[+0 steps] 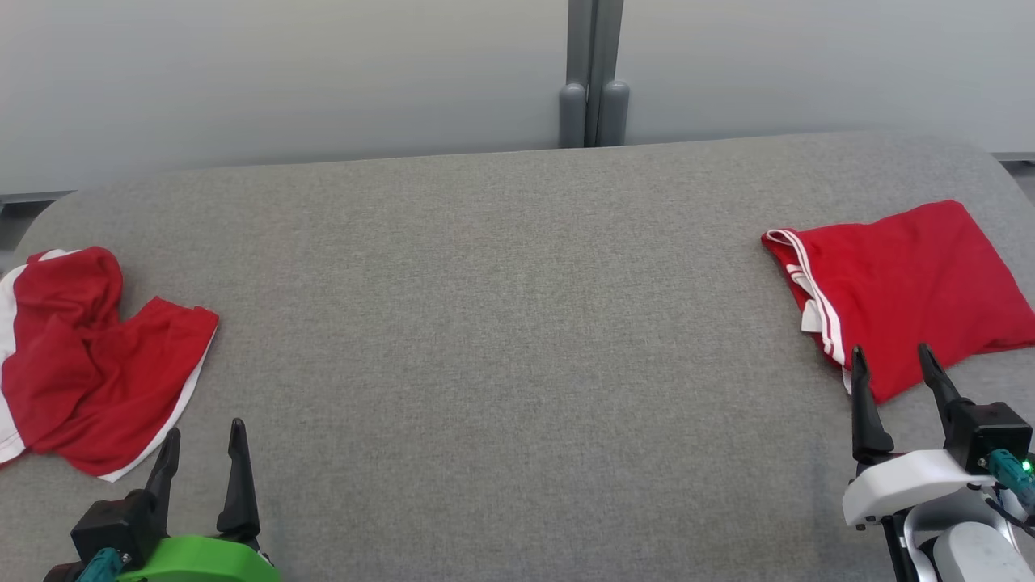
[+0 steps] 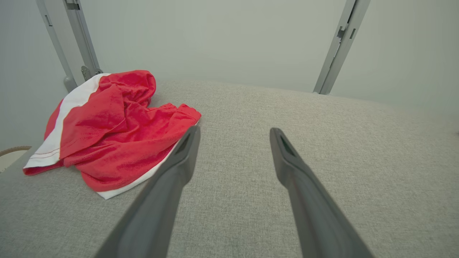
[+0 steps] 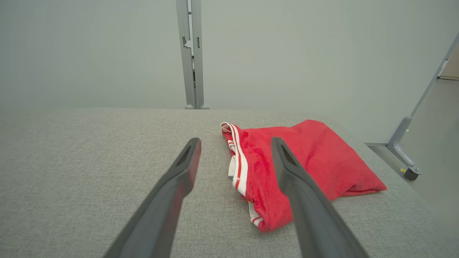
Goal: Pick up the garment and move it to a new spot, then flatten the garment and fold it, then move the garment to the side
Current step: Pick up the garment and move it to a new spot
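Facing you: a broad grey woven-fabric table with rounded corners, pale wall panels behind. A crumpled red-and-white garment lies far left, a folded red striped garment far right. Your left gripper and right gripper gape, empty.

Table spans head view side to side. Wall behind it, post behind far edge, near middle. Left garment on table at left end. Right garment on table at right end, well apart from the other. Left gripper at near side, just right of left garment, not touching. Right gripper at near side, tips at right garment's near edge; contact unclear.
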Robot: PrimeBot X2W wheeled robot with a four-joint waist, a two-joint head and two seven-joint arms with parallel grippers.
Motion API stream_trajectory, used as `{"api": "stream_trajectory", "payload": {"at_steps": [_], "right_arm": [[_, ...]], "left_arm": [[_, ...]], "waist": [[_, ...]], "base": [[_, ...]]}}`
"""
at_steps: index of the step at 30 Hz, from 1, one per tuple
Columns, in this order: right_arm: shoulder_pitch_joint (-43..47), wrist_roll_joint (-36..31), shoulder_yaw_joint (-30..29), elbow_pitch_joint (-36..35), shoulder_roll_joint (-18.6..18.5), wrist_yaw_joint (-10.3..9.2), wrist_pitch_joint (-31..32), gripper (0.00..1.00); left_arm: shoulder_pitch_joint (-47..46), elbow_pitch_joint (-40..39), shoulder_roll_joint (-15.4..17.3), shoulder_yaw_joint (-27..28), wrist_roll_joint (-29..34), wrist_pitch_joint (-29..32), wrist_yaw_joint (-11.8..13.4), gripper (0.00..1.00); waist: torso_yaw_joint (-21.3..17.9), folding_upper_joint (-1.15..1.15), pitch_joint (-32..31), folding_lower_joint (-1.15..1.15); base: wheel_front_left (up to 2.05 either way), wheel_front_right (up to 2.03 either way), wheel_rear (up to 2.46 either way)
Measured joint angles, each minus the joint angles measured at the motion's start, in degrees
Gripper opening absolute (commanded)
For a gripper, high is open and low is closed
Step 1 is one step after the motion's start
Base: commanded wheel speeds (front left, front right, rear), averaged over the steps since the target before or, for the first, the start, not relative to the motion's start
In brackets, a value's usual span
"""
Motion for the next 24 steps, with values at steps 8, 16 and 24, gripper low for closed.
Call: {"api": "stream_trajectory", "payload": {"at_steps": [8,16,24], "right_arm": [[-0.1,-1.2,3.1,-0.8,1.0,2.1,0.0,1.0],[-2.7,-3.0,9.3,0.2,2.6,6.78,0.0,1.0],[-2.7,-3.0,9.4,1.4,4.0,7.58,0.0,1.0]], "left_arm": [[0.2,0.0,-0.5,1.2,0.5,0.0,0.4,1.0],[3.8,-0.6,-0.6,5.2,0.3,0.0,2.9,1.0],[4.7,-0.9,-0.6,5.0,0.4,0.0,3.0,1.0]], "waist": [[4.0,0.0,-0.5,0.0],[9.8,0.0,-1.3,0.0],[16.0,0.0,-2.8,0.0]], "base": [[0.0,0.0,0.0],[0.0,0.0,0.0],[0.0,0.0,0.0]]}}
